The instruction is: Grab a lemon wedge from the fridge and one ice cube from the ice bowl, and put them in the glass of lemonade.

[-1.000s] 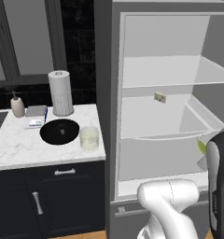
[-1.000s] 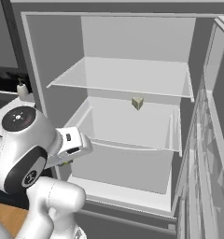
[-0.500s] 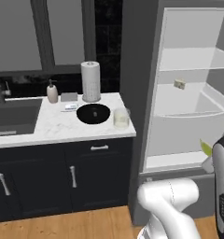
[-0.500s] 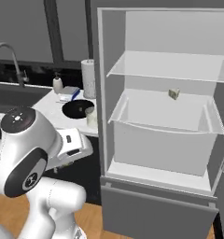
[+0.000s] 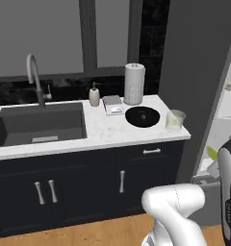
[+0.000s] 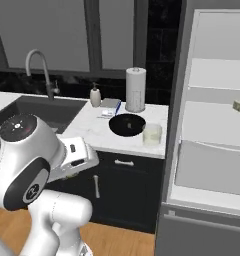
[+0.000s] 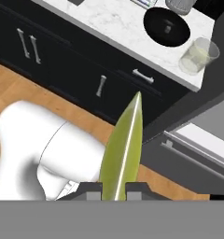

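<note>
**One wedge in the tool, glass ahead on the counter**

One lemon wedge (image 7: 121, 149) is clamped between the two fingertips of the tool (image 7: 114, 186), which is closed on it at the bottom centre of the hand view. The wedge's long axis runs from the tips up toward the frame centre, narrowing to a point.

Key relation: in the hand view the glass of lemonade (image 7: 198, 56) lies at the upper right, well apart from the wedge tip, up and to the right of the line the wedge points along. It stands on the white counter (image 7: 109, 28) at its corner, just beside the ice bowl (image 7: 167, 25), which lies to its left.

View differences:
- The left base view shows the glass (image 5: 175, 120) right of the bowl (image 5: 143, 116), near the counter's right edge. A yellow-green patch at the right edge is probably the wedge.
- The right base view shows the fridge (image 6: 212, 140) standing open, with a small pale chunk (image 6: 239, 105) on a shelf.

Judgement: the wedge is fetched; delivery to the glass and the ice cube remain.
</note>
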You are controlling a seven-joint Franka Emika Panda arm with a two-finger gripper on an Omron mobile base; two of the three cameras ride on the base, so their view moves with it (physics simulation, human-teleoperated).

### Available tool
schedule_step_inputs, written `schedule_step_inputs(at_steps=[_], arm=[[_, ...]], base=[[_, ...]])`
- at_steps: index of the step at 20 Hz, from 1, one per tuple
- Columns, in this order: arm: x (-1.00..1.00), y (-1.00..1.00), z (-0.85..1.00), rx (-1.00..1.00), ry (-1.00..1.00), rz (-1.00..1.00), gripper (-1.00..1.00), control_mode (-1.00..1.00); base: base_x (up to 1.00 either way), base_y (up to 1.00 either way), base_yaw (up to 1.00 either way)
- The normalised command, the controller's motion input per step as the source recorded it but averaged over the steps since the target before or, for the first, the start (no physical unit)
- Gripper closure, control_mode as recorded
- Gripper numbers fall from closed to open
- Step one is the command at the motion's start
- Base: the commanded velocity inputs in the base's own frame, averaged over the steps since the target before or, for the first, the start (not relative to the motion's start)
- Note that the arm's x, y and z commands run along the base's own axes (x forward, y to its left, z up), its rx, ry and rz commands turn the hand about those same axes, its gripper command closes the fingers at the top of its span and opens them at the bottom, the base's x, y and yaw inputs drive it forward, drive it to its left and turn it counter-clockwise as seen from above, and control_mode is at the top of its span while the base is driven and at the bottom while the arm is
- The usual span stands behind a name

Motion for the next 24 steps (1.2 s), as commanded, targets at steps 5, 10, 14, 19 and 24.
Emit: schedule_step_inputs(at_steps=[5, 10, 14, 19, 24], arm=[[0.0, 0.0, 0.0, 0.0, 0.0, 0.0, 1.0, 1.0], [0.0, 0.0, 0.0, 0.0, 0.0, 0.0, 1.0, 1.0], [0.0, 0.0, 0.0, 0.0, 0.0, 0.0, 1.0, 1.0], [0.24, -0.09, 0.0, 0.0, 0.1, -0.06, 1.0, -1.0], [0.43, -0.02, 0.0, 0.0, 0.16, -0.18, 1.0, -1.0]], base=[[0.75, 0.31, -0.11], [0.78, -0.03, -0.06], [0.56, -0.16, -0.05], [0.15, -0.07, -0.03], [0.0, 0.0, 0.0]])
